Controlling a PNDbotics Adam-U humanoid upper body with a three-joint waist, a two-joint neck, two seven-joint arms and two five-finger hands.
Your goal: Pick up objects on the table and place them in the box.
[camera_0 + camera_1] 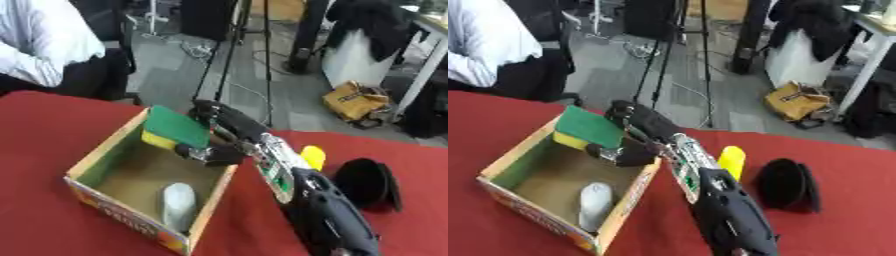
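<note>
A red cloth-covered table (52, 130) holds an open, shallow cardboard box (87, 162) with a printed outer wall, seen from above at an angle. The robot's black and silver right arm reaches in from the lower right, and its right hand (219, 131) is over the box's far corner, fingers and thumb curled around a rectangular sponge with a green top and yellow underside (175, 129), held tilted above the box's far edge. A pale grey, rounded cup sits on the box floor near the front wall. On the cloth to the right of the arm sit a small yellow object (731, 161) and, beside it, a black rounded object (785, 186).
</note>
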